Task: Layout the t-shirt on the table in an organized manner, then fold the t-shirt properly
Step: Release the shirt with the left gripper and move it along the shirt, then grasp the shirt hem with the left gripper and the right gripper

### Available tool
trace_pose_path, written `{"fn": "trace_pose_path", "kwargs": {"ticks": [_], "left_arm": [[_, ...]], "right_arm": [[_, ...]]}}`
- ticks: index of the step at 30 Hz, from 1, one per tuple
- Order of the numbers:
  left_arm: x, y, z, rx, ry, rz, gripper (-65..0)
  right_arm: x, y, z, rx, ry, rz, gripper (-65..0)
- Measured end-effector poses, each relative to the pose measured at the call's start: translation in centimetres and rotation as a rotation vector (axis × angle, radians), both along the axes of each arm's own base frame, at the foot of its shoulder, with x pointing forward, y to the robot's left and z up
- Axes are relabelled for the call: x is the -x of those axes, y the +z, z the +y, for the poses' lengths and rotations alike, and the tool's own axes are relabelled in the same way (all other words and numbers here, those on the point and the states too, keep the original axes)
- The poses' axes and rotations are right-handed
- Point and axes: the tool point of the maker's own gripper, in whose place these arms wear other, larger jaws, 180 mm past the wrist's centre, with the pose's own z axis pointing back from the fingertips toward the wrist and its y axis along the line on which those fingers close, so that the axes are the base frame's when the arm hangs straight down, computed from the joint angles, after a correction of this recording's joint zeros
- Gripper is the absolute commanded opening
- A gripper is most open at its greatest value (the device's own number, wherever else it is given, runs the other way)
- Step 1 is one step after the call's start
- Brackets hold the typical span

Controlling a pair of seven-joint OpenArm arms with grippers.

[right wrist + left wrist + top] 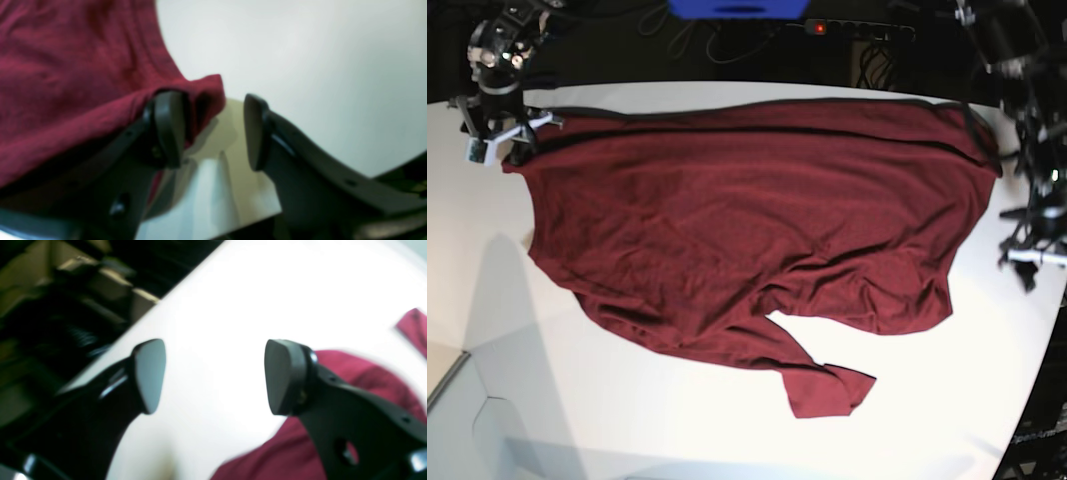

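right gripper (213,130): we see it spread, a shirt (747,230) corner draped on one finger, nothing pinched; we judge a corner just let go.
shirt: spread across the white desk (627,420), lower part rumpled, one sleeve trailing.
left gripper (215,376): spread, empty, beside the hem.
room: dark clutter beyond the desk.
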Motion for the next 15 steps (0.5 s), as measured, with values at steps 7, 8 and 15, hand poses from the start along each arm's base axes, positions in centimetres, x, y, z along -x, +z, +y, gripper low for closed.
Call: {"fn": "trace_pose_path", "kwargs": {"ticks": [7,8,15], "left_arm": [[-8.1,-2.6,-4.2,0.085,-0.097,0.071,-20.1],[-8.6,-3.4,-4.5,0.100,-0.100,0.098,-20.1],[-9.5,-6.6,-8.3,0.112,-0.154,0.131,-20.5]], "right_arm": [[0.1,2.5,-2.9,0.051,-0.087,-0.058,-34.0],[0.1,2.5,-2.8,0.050,-0.085,-0.060,-34.0],[-0.3,2.9,-3.2,0.065,-0.074,-0.061,-34.0]]}}
